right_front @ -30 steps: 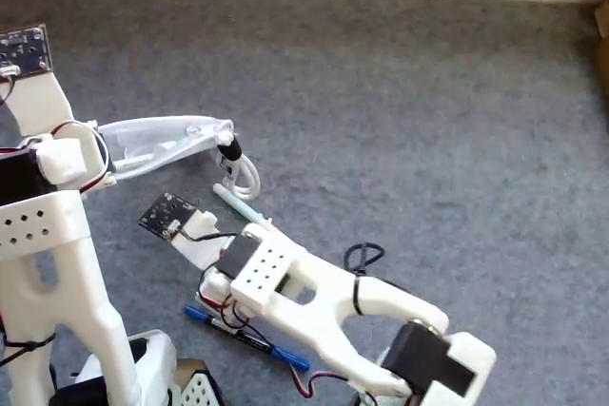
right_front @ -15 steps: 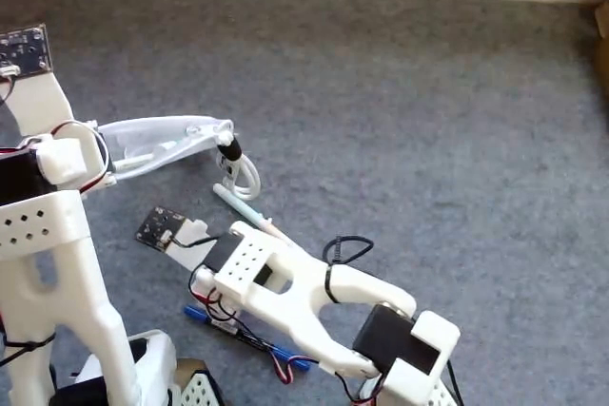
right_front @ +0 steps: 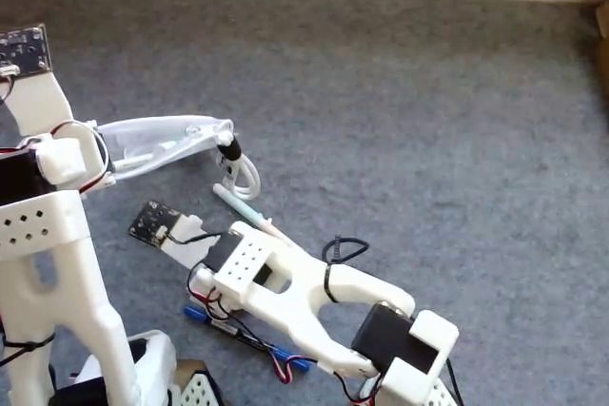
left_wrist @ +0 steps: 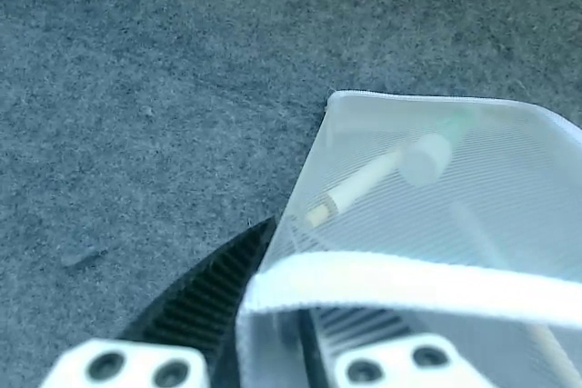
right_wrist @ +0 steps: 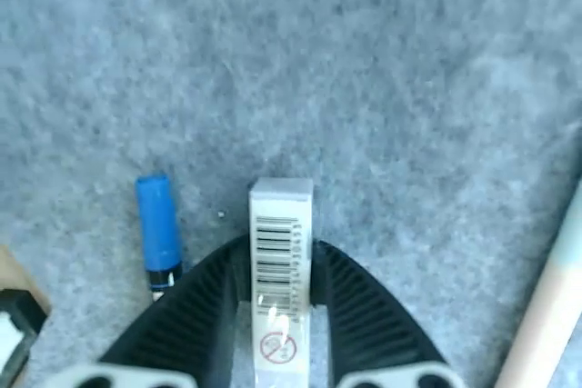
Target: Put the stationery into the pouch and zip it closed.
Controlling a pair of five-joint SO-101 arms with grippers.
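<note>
1. left gripper (left_wrist: 273,265): clenched on the banded rim of a translucent white mesh pouch (left_wrist: 436,179). the pouch stretches forward from the jaws over the grey carpet (left_wrist: 136,88).
2. white cylindrical stick (left_wrist: 377,174): inside the pouch, ahead of the left gripper's fingertips.
3. black zip pull with white cord loop (right_front: 236,166): at the pouch end farthest from the left gripper.
4. right gripper (right_wrist: 280,256): grasping a small white rectangular box with a barcode label (right_wrist: 281,215) between its 2 black fingers. the box end pokes out past the fingertips, above the carpet.
5. blue capped pen (right_wrist: 159,223): on the carpet, just beside 1 finger of the right gripper, not touching it.
6. pale slim pen (right_wrist: 550,302): on the carpet at the right gripper's other side, between that gripper and the zip pull.
</note>
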